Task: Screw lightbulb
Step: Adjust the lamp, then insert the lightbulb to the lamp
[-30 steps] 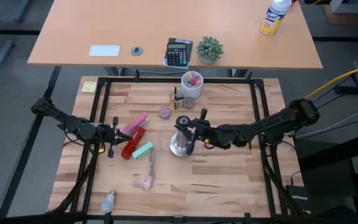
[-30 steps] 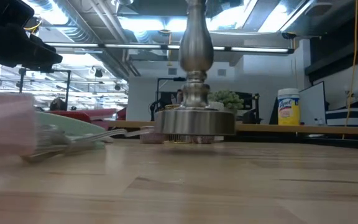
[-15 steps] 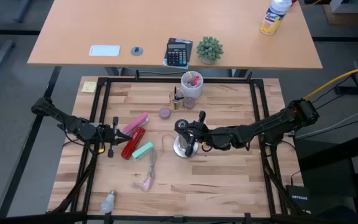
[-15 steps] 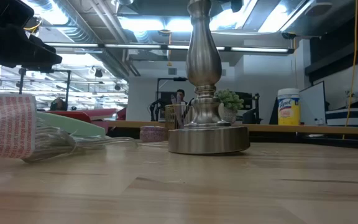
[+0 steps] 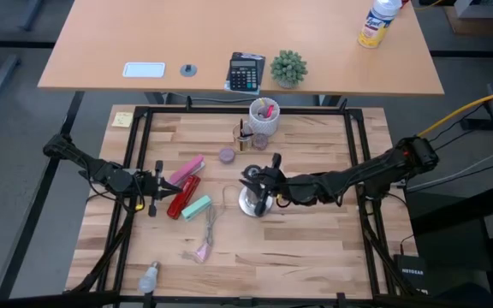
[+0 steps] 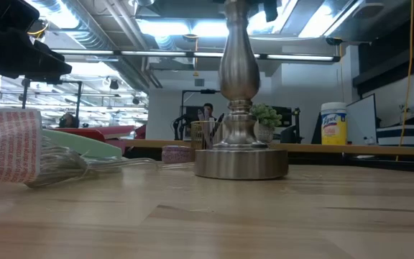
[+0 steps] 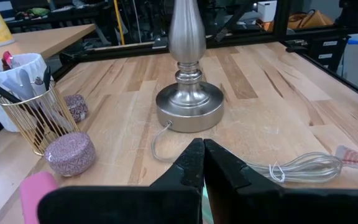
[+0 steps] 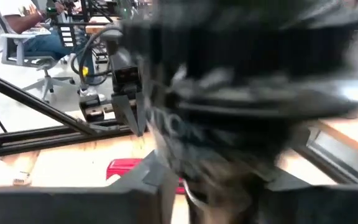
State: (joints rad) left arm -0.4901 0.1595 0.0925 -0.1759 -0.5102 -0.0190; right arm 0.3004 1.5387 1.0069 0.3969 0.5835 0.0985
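Right end effector (image 5: 262, 175) sits atop the socket stand (image 5: 252, 201); grip state unclear to me. Left end effector (image 5: 155, 198) clenched, empty. Lightbulb (image 5: 149, 276) lies well apart from both, at desk (image 5: 315, 248) edge. Risk: retreat snags the stand and tips it.

1. The right gripper (image 5: 258, 182) is covering the top of the socket stand (image 5: 251, 202) in the high view, so its finger spacing is staying unreadable.
2. The stand's top (image 6: 237, 6) is running off the low view's upper edge.
3. A blurred dark mass is filling the right wrist view.
4. The lightbulb (image 5: 149, 277), lying at the near left table edge, is showing too small for detail.
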